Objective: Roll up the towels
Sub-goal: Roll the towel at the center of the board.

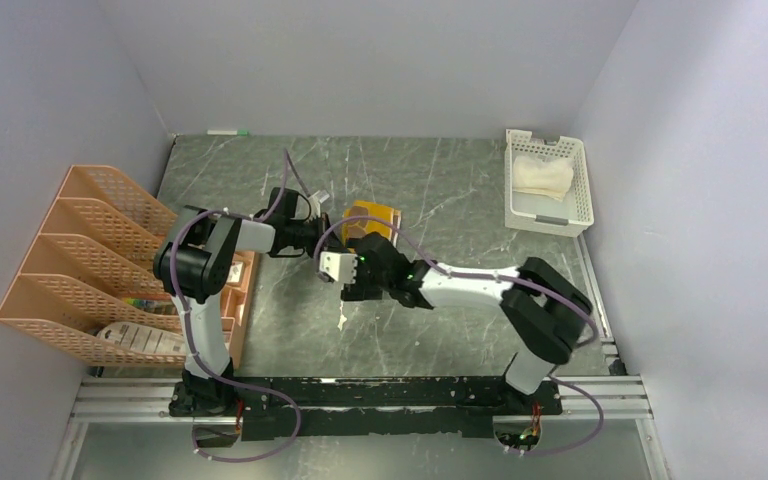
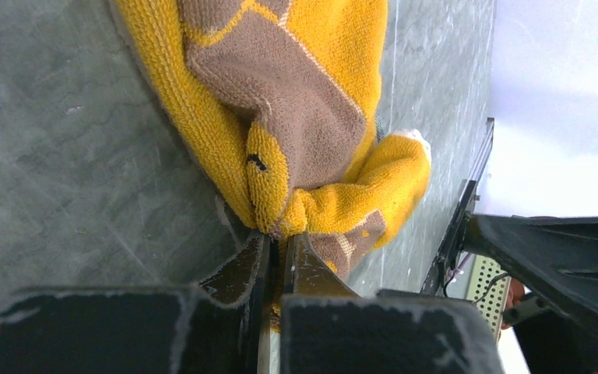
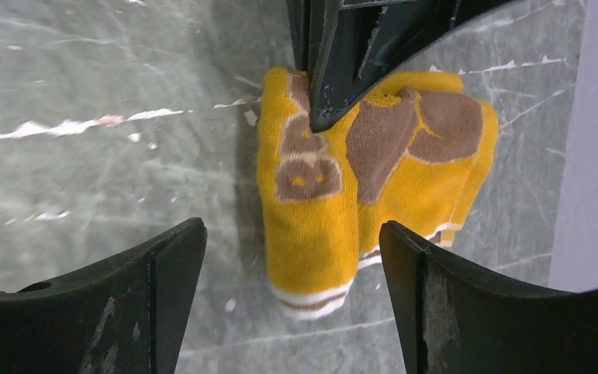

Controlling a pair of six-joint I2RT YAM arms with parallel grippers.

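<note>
The brown and mustard-yellow towel [image 1: 373,219] lies folded over on the table's middle; it also shows in the left wrist view [image 2: 296,117] and the right wrist view [image 3: 335,187]. My left gripper [image 1: 322,226] [image 2: 279,238] is shut on the towel's bunched edge. My right gripper [image 1: 338,268] [image 3: 292,234] is open and empty just in front of the towel, its fingers [image 3: 163,265] either side of the towel's near end. The cream-white towel [image 1: 542,175] lies bunched in the white basket [image 1: 550,213] at the back right.
An orange mesh file rack [image 1: 90,250] stands along the left edge, holding some packets. A pen [image 1: 227,132] lies at the back wall. The grey marbled table [image 1: 440,180] is bounded by walls on three sides.
</note>
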